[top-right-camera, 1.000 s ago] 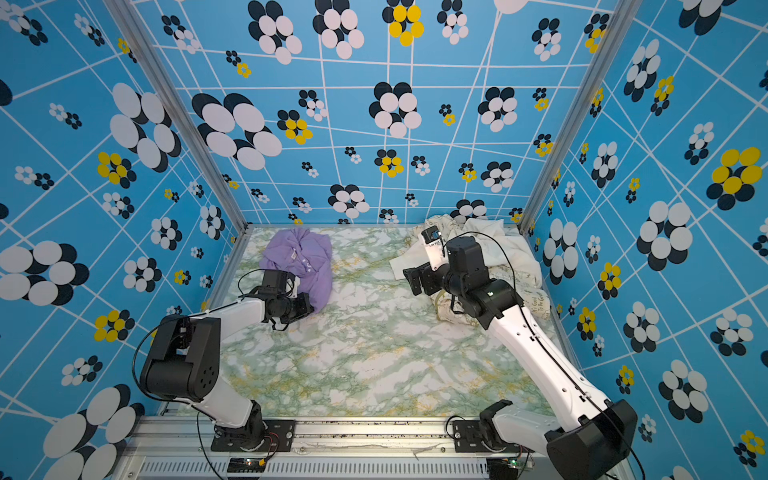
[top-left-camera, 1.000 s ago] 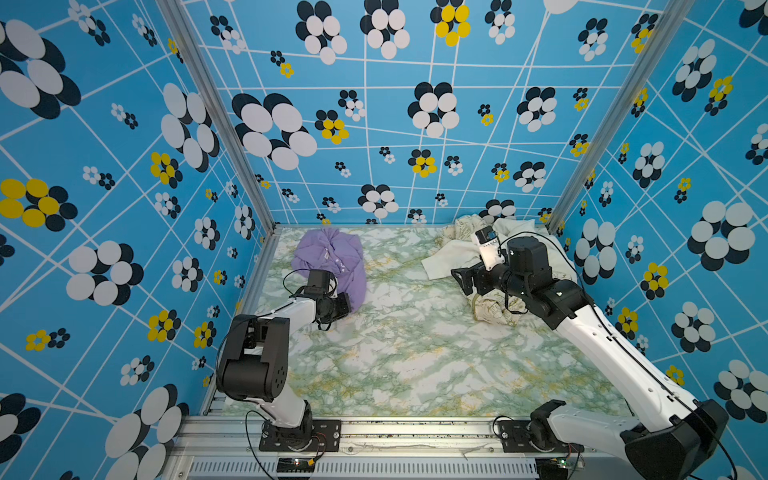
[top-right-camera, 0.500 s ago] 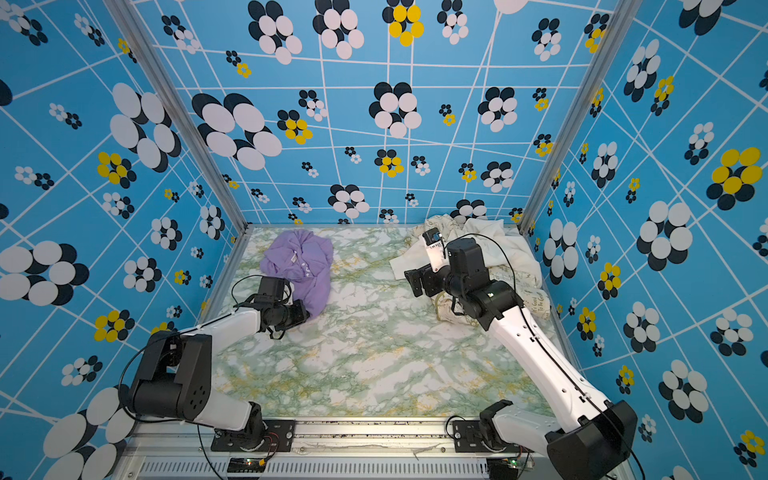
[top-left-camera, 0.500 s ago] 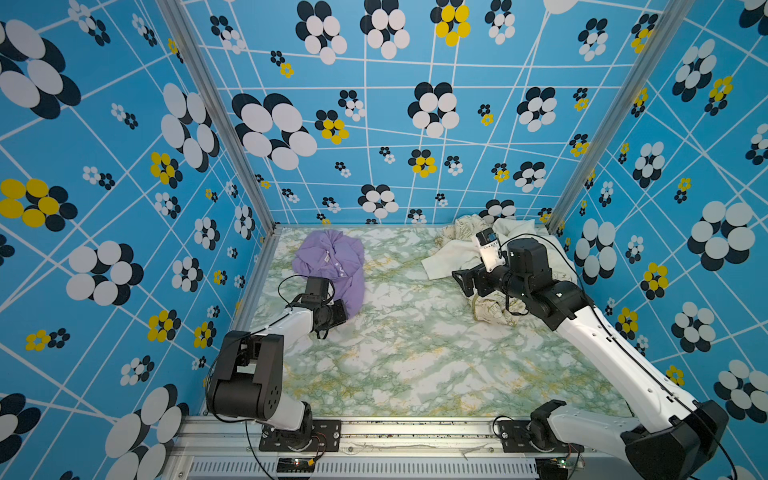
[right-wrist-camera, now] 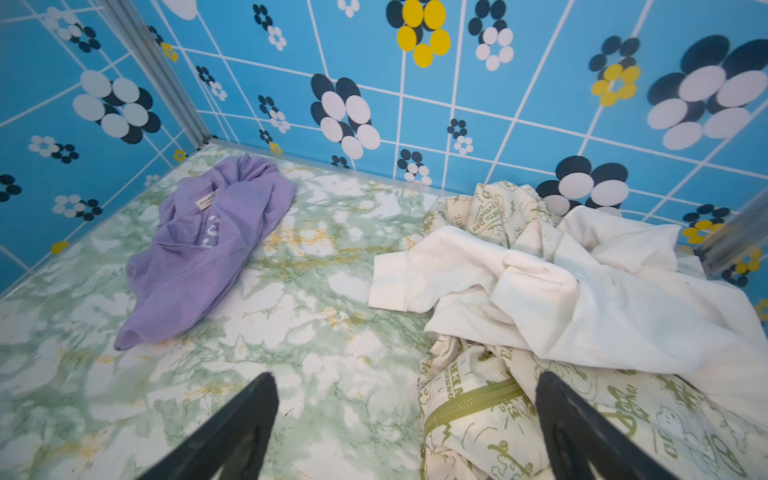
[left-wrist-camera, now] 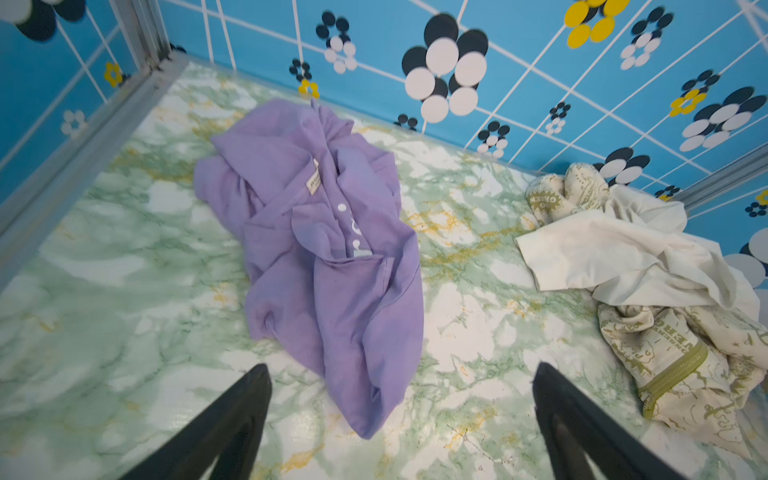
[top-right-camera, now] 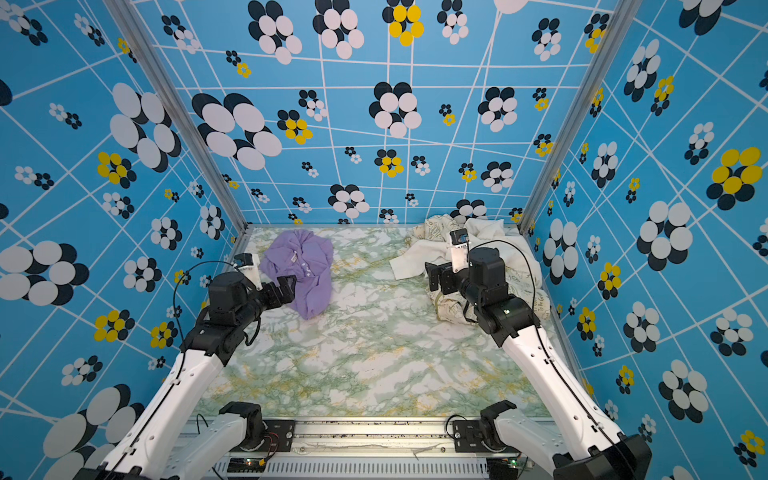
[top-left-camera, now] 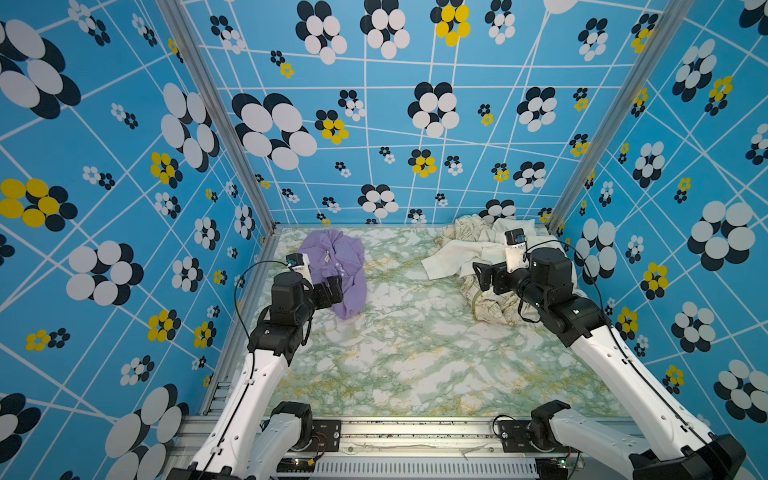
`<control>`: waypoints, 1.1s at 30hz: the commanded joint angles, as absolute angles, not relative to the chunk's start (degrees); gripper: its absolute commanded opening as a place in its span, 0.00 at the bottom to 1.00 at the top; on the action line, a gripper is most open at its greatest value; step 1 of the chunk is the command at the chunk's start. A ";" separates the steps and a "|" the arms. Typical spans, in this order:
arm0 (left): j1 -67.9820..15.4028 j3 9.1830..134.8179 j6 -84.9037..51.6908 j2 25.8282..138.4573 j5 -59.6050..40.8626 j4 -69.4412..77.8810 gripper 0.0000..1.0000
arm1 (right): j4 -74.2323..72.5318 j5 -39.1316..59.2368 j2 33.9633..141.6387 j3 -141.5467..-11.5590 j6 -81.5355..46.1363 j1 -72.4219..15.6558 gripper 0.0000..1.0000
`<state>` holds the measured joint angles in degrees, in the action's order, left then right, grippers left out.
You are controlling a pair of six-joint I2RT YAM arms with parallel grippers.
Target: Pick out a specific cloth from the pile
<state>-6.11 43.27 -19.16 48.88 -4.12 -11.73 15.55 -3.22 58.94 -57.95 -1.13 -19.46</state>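
left arm stretched, left gripper (top-left-camera: 336,287) wide, empty, just near of cloth (top-left-camera: 347,266), far left | right arm stretched, right gripper (top-left-camera: 484,276) wide, empty, at left edge of pile (top-left-camera: 461,253), far right

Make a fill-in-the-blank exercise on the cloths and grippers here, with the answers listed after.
1. The cloth lying apart from the pile is ____.
2. The plain cloth draped over the printed cloth is ____.
3. The left gripper and right gripper are both ____.
4. The cloth lying apart bears a row of white ____.

Missing words: purple; white; open; buttons.
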 commanded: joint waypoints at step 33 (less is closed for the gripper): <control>0.33 13.80 -4.01 80.11 6.28 59.39 0.99 | -39.19 -19.69 72.60 -19.06 -1.20 -2.29 0.99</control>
